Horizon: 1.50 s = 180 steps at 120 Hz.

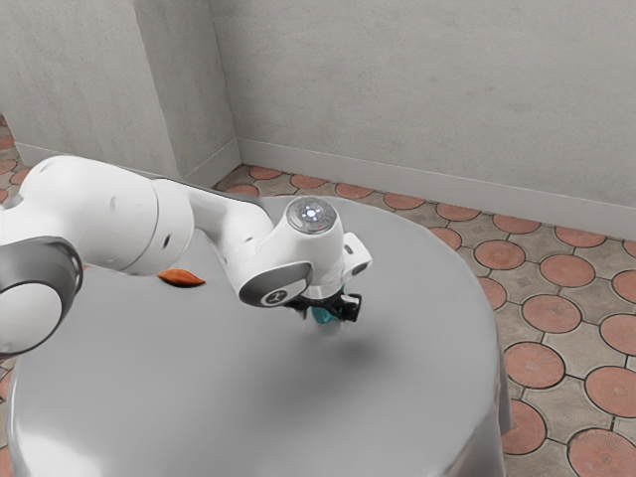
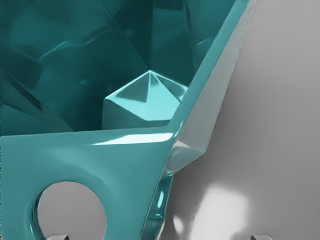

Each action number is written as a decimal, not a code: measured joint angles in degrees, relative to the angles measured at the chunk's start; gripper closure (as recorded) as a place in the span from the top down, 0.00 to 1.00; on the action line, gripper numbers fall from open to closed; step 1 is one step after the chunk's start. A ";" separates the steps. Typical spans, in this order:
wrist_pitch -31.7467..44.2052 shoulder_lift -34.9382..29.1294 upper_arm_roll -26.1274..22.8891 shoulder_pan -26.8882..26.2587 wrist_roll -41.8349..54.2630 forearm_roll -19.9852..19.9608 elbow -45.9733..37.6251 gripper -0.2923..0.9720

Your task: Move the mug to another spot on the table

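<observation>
The mug (image 1: 320,316) is teal and faceted, and it sits low under my hand near the middle of the round grey table (image 1: 397,397). In the wrist view the mug (image 2: 100,75) is very close, with its open inside, its slanted rim and a handle with a round hole (image 2: 70,212). My black gripper (image 1: 333,310) is down around the mug and stands open. One fingertip (image 2: 60,236) shows through the handle hole. The other fingertip (image 2: 260,236) is over bare table, apart from the mug's wall.
A small orange object (image 1: 182,279) lies on the table toward the exterior view's left, partly behind my arm. The table's curved edge (image 1: 492,328) drops off at the exterior view's right, above a tiled floor (image 1: 566,298).
</observation>
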 joint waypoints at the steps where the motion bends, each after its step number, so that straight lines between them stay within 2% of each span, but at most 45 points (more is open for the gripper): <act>1: 0.00 0.00 0.00 0.00 0.00 0.03 0.00 0.58; 80: 0.03 0.00 0.00 0.73 0.28 1.26 -0.02 0.42; 123: 0.01 -0.16 0.00 0.90 0.29 1.49 -0.02 0.27; 180: -0.16 -2.55 0.05 0.61 -0.72 1.75 -0.43 0.26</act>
